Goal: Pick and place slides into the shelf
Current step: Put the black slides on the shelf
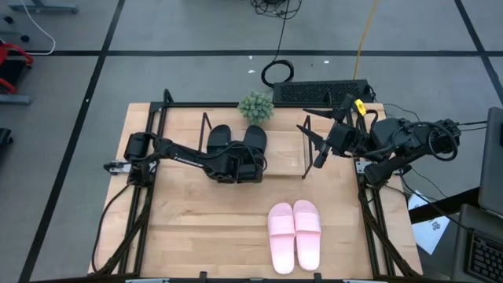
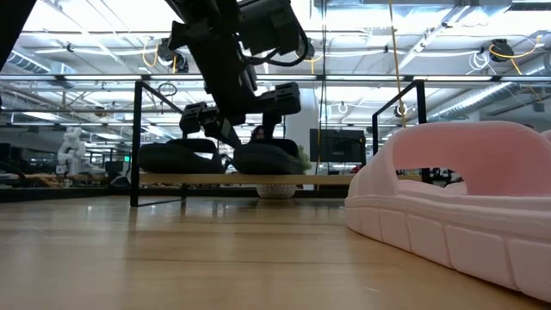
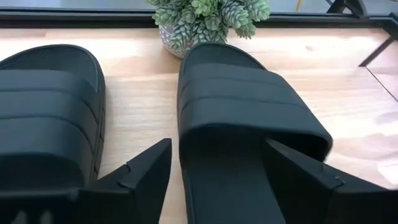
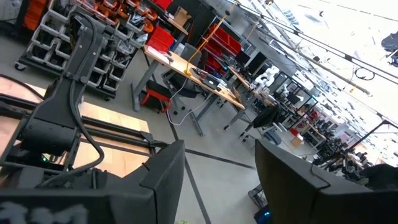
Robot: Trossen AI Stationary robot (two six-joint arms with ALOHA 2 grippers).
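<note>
Left gripper (image 3: pixel 214 177) spread around right black slide (image 3: pixel 249 118) on shelf (image 1: pixel 283 141) near tabletop (image 1: pixel 196 220) rear edge; pink slides (image 1: pixel 295 234) near front edge; right gripper (image 1: pixel 314 145) spread; no readable writing.

Two slides (image 1: pixel 234 138) are sitting side by side on the shelf (image 1: pixel 287 149), a plant (image 1: pixel 256 106) just behind them. Two more slides (image 1: pixel 295 233) are lying together near the table (image 1: pixel 189 228) front edge.

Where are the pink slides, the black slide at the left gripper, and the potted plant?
pink slides (image 1: pixel 295 233): high view, inner edge of the pair's left strap.
black slide (image 3: pixel 249 93): left wrist view, top of strap.
potted plant (image 1: pixel 256 106): high view, foliage centre.
</note>
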